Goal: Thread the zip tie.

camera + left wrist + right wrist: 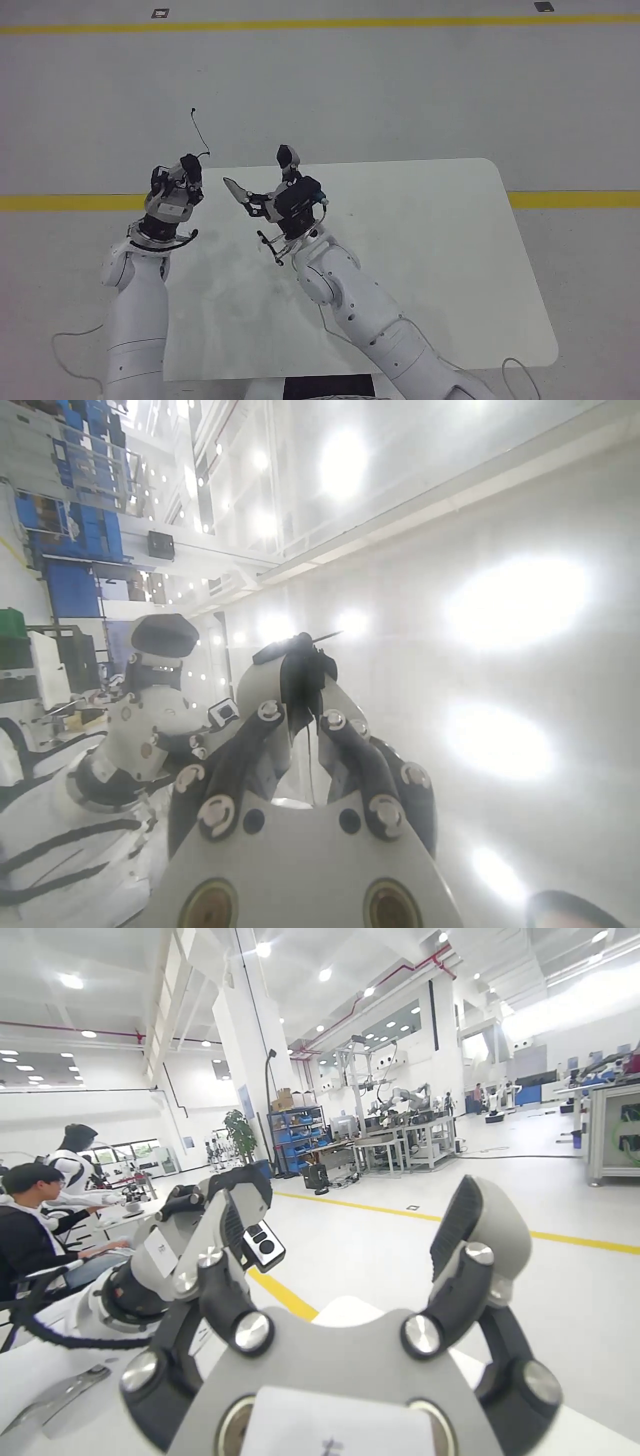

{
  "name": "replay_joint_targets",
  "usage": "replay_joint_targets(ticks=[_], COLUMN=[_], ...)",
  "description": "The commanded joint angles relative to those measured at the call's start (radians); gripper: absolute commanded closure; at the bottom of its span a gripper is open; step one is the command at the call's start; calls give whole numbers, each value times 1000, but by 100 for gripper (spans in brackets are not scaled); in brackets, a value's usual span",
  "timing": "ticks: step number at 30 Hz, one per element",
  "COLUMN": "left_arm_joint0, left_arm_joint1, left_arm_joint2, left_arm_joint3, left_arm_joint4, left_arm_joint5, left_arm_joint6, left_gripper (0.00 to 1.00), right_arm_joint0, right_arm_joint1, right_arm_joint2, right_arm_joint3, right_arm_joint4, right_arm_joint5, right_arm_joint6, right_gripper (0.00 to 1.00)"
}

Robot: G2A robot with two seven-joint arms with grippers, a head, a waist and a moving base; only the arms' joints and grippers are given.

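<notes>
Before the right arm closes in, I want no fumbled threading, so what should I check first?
1. Left gripper shut on the zip tie: ok.
2. Tie's free end stands out beyond the grip: ok.
3. Right gripper open and empty: ok.
4. Right gripper lined up on the tie: not ok, it is apart from it, off to the side.
5. Which end of the tie is the head: cannot tell.

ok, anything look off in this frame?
Nothing spilled or damaged. One oddity: the zip tie, pinched in the left claw by the table corner, curves with its free end pointing away from the open, empty right claw, so it isn't lined up for threading.
</notes>
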Motion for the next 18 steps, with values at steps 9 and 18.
replay_joint_targets(ticks=[9, 18], left_arm_joint0=[45, 68], left_arm_joint1=[-8, -9], left_arm_joint2=[68, 140], left_arm_joint3=[-24, -61], left_arm_joint4=[-206, -278], left_arm_joint5=[128, 142], left_arm_joint6=[190, 259], left_gripper=[100, 100], right_arm_joint0=[23, 96], right_arm_joint1=[0, -6], right_arm_joint2=[-20, -27], right_arm_joint3=[-3, 68], right_arm_joint4=[-130, -214], right_arm_joint5=[77, 109], right_arm_joint6=[-52, -27], right_gripper=[0, 0])
